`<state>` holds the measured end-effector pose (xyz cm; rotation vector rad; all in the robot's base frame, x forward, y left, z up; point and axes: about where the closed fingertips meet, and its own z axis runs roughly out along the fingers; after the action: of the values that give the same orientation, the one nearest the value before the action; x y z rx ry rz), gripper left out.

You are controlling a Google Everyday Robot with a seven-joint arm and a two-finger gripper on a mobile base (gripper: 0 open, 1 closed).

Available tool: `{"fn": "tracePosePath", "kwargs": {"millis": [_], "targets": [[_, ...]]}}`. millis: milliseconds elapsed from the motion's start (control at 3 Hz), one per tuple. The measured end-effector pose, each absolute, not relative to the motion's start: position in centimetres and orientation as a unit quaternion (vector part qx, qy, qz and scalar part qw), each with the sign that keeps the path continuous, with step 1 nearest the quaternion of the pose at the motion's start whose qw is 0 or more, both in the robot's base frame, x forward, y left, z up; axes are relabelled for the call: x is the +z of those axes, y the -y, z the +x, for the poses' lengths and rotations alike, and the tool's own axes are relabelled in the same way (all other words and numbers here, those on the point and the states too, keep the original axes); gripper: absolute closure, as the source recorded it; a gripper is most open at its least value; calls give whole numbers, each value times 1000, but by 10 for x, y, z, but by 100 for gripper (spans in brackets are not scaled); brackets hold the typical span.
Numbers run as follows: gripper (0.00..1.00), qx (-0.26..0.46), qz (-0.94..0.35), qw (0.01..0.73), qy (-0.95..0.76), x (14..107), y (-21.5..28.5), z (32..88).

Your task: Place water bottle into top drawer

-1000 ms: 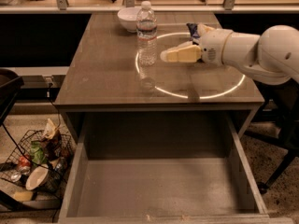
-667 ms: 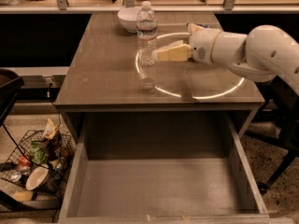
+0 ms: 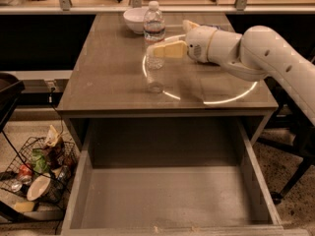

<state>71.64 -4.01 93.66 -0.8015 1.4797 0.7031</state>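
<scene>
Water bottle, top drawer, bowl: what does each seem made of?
Water bottle: clear glossy plastic; the table shows through it. Top drawer: matte grey-brown wood, probably, with faint grain. Bowl: white and smooth, possibly ceramic. The hand is at the bottle's mid-height.

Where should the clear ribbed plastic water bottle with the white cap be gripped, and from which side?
Probably around the ribbed middle of the water bottle, below its label, level from the picture's right, where the gripper is. It stands upright, and the white bowl sits close behind.
</scene>
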Motion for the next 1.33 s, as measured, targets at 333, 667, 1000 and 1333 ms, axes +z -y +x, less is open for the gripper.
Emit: {"fn": "tracePosePath", "kwargs": {"millis": [333, 667, 1000, 1333], "targets": [[0, 318, -346, 617, -631, 941, 32, 722], [0, 328, -347, 615, -627, 943, 25, 725], [21, 336, -350, 607, -629, 939, 19, 728], [45, 338, -354, 604, -629, 937, 15, 729]]}}
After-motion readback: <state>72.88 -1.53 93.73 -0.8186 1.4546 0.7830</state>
